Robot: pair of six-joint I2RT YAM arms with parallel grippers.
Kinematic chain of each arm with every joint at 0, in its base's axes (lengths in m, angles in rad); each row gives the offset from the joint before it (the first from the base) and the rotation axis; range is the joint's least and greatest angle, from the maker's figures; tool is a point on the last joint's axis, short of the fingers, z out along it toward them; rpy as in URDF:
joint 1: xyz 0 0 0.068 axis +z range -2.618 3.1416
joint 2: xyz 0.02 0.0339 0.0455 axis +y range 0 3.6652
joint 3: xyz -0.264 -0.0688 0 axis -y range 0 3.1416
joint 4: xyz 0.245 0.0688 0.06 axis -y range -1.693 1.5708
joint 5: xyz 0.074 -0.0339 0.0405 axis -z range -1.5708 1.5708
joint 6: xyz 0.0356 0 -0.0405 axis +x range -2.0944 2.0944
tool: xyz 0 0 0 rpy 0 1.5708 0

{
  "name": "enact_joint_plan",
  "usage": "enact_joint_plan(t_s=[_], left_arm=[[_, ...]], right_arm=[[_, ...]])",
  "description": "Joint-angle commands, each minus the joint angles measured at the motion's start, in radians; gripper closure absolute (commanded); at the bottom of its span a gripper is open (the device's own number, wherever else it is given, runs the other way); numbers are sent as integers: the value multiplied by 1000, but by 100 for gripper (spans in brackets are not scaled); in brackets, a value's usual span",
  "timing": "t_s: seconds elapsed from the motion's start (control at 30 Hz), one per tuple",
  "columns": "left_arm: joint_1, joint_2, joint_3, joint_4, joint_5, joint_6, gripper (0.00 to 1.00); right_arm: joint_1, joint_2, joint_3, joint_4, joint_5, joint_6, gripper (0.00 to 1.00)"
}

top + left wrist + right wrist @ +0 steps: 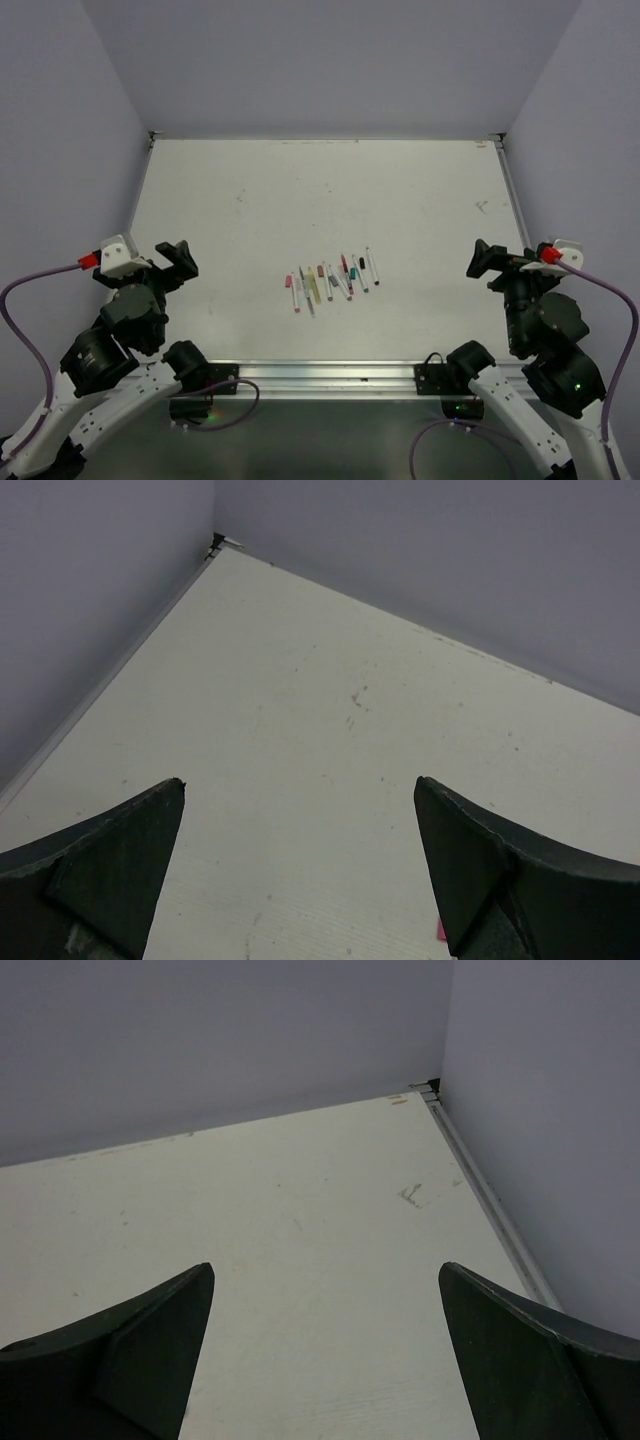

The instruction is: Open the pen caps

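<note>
Several thin white-barrelled pens lie side by side in a row near the table's front middle, with several coloured caps loose beside them. The pen caps show as short pink, red, green and black pieces. My left gripper is open and empty at the left edge, well left of the row. My right gripper is open and empty at the right edge, well right of the row. In the left wrist view a sliver of pink shows beside the right finger.
The white table is bounded by grey-violet walls on three sides and a metal rail along the front. Both wrist views show bare tabletop and a far corner.
</note>
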Motion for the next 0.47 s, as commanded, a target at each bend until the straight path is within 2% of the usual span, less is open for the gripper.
enact_joint_plan(t_s=[0.0, 0.43], left_arm=[[4, -19, -16, 62, -67, -10, 0], [4, -19, -36, 68, -71, -6, 0]], right_arm=[[-3, -11, -20, 62, 21, -32, 1], [-3, -36, -43, 47, 8, -4, 1]])
